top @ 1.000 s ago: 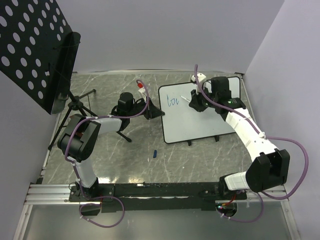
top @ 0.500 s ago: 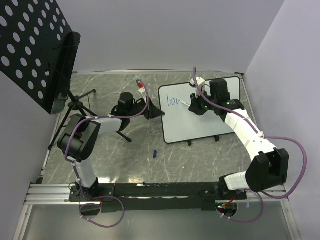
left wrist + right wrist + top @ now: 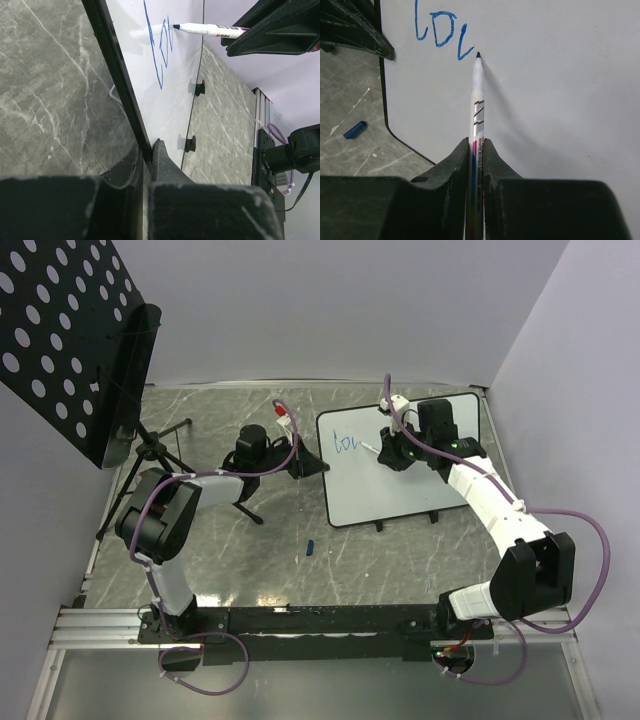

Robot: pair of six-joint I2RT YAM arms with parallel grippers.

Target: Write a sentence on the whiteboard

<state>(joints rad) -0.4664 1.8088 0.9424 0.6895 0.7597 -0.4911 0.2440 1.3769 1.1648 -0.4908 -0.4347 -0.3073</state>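
Toward the far right corner of the grey marbled desk (image 3: 230, 540), the glossy white black-rimmed whiteboard (image 3: 400, 490) has its left rim pinched by the left gripper (image 3: 147, 155); the right gripper (image 3: 477, 147) clamps a white marker pen (image 3: 477, 100), tip just right of the blue handwritten letters (image 3: 437, 35)

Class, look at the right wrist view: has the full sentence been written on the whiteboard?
No: the sentence holds only three blue letters on the whiteboard, and the marker has its tip at the last one.
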